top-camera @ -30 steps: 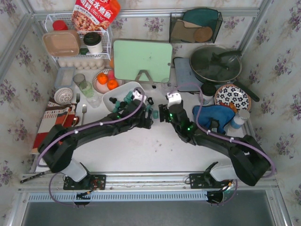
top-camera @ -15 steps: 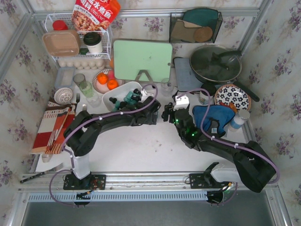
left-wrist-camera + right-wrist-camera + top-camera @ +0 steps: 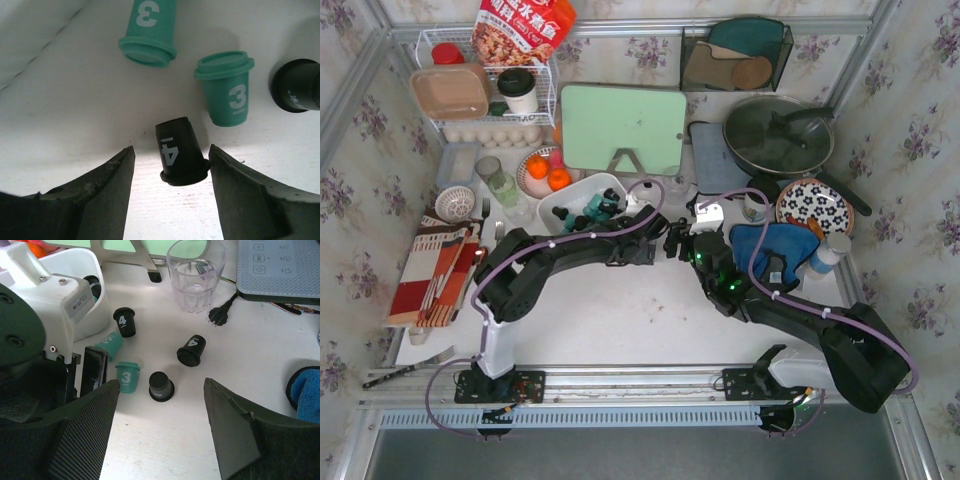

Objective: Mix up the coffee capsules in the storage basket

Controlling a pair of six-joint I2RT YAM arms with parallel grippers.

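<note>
The white storage basket holds teal and black coffee capsules; its wall shows in the right wrist view. Several capsules lie on the table beside it. My left gripper is open, with a black "4" capsule lying on its side between its fingers. Two teal "3" capsules lie just beyond. My right gripper is open over an upright black capsule, with a teal "3" capsule to its left and two black "4" capsules farther off. Both grippers face each other closely.
A clear glass and a black plug stand behind the loose capsules. A blue cloth lies to the right, a green cutting board and a pan at the back, and a bowl of oranges by the basket.
My left gripper has come down towards the loose capsules. My right gripper has drawn back a little to the right. Both stayed open.
</note>
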